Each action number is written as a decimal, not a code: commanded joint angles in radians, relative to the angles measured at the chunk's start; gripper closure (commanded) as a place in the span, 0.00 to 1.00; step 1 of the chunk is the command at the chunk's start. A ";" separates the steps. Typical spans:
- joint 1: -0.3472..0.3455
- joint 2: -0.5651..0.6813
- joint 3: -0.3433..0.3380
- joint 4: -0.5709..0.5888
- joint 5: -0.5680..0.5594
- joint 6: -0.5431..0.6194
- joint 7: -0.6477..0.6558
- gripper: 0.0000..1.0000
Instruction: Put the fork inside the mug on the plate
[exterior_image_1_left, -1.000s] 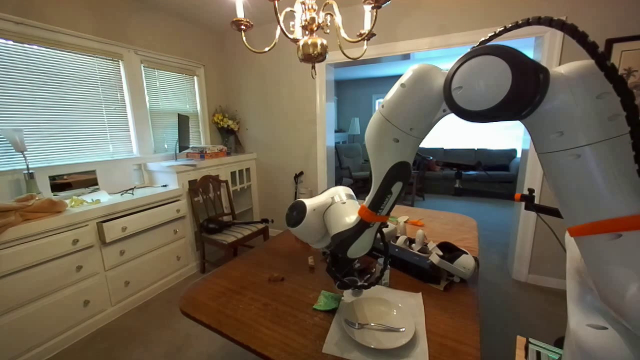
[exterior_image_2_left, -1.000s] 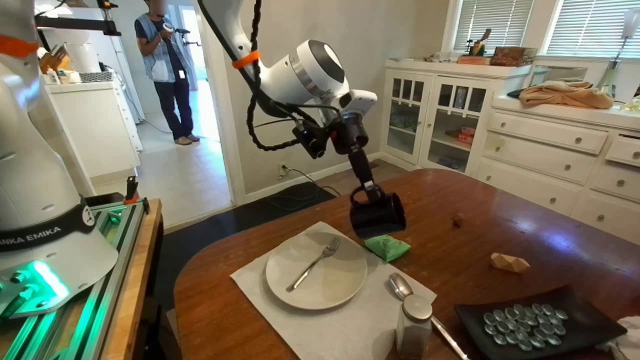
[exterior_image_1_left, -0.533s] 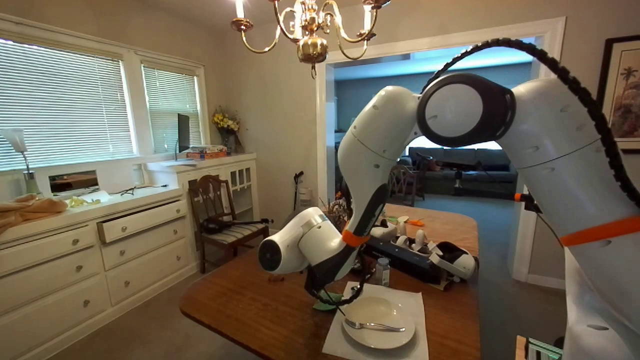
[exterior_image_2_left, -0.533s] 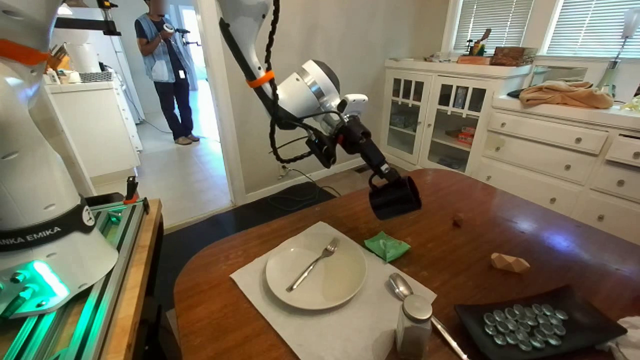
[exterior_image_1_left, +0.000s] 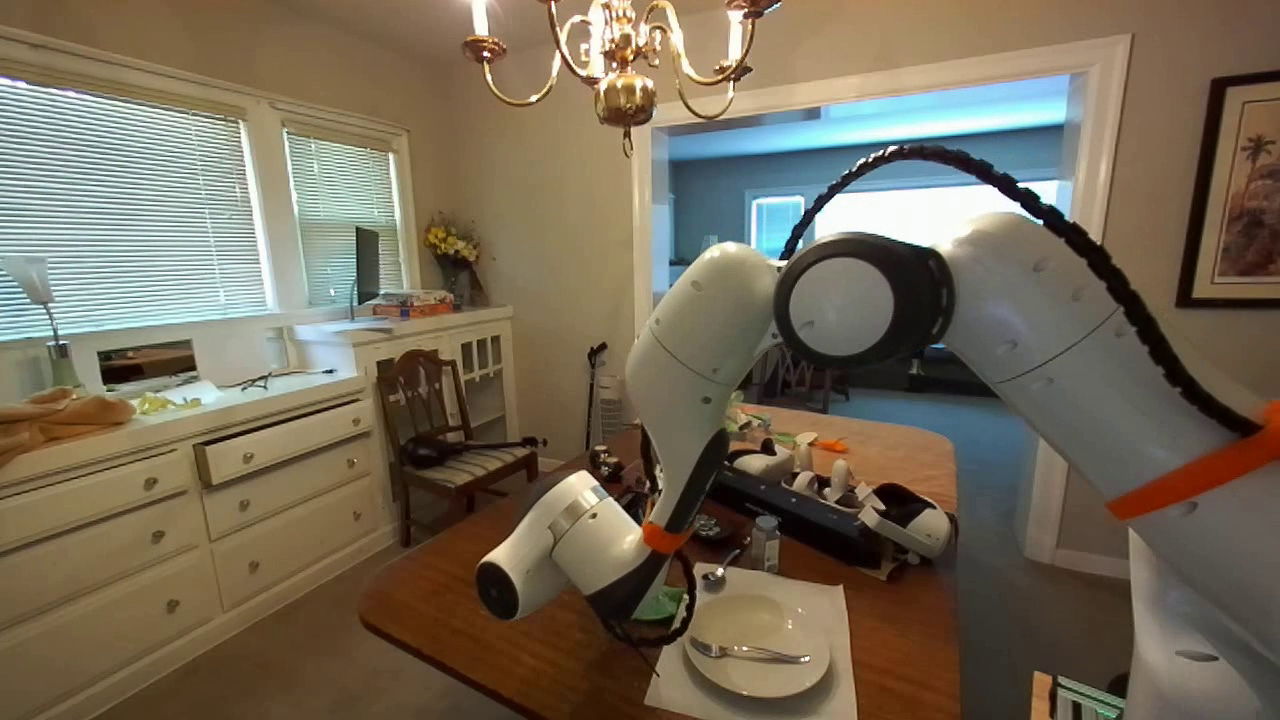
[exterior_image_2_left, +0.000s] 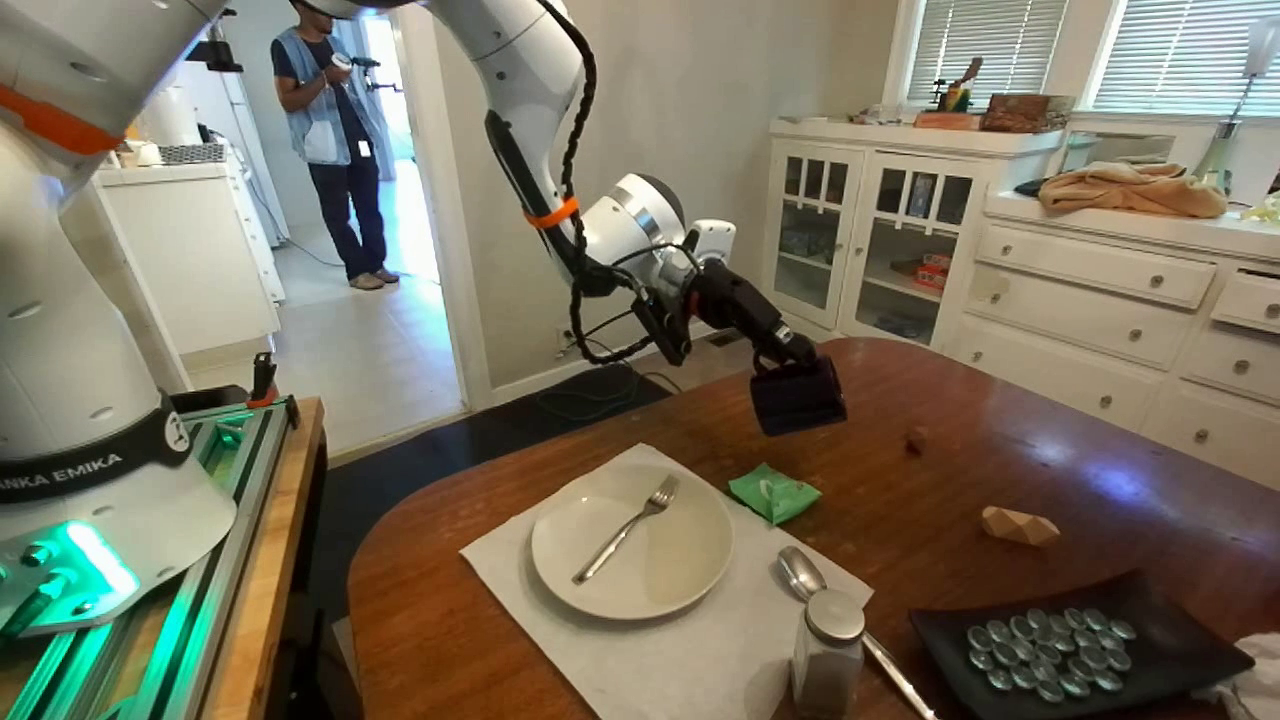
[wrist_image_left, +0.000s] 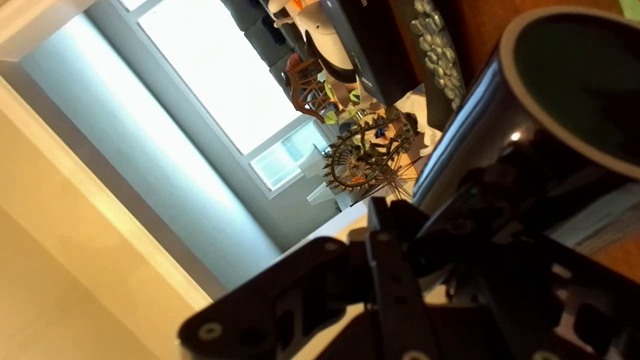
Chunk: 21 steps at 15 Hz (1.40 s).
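The white plate (exterior_image_2_left: 690, 545) rests on a pale paper mat, and the silvery fork (exterior_image_2_left: 655, 502) lies across it. Both also show in an exterior view, the plate (exterior_image_1_left: 745, 615) and the fork (exterior_image_1_left: 752, 654). Tipped on its side over the far part of the table is the dark mug (exterior_image_2_left: 797, 400), away from the plate. My gripper (exterior_image_2_left: 792, 352) is shut on its handle. In the wrist view the mug (wrist_image_left: 480, 145) fills the right side, mouth toward the upper right, with the gripper's fingertips (wrist_image_left: 378, 212) together beside it. The mug is clear of the tabletop.
A green packet (exterior_image_2_left: 775, 493) lies between the mat (exterior_image_2_left: 690, 650) and the mug. A spoon (exterior_image_2_left: 800, 572) and a glass shaker (exterior_image_2_left: 828, 655) stand or lie at the mat's edge. Beyond are a wooden block (exterior_image_2_left: 1020, 525) and a black tray (exterior_image_2_left: 1175, 645) of glass pebbles.
The arm has moved away from the plate, carrying the mug past the green packet toward the table's far side. The gripper has tilted flatter. Plate and fork have not moved.
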 joint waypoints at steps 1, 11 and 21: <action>-0.035 0.072 0.033 0.089 -0.016 0.018 -0.019 0.97; -0.019 0.172 0.032 0.249 -0.043 0.054 -0.013 0.97; -0.091 0.244 0.031 0.353 -0.010 0.236 -0.069 0.97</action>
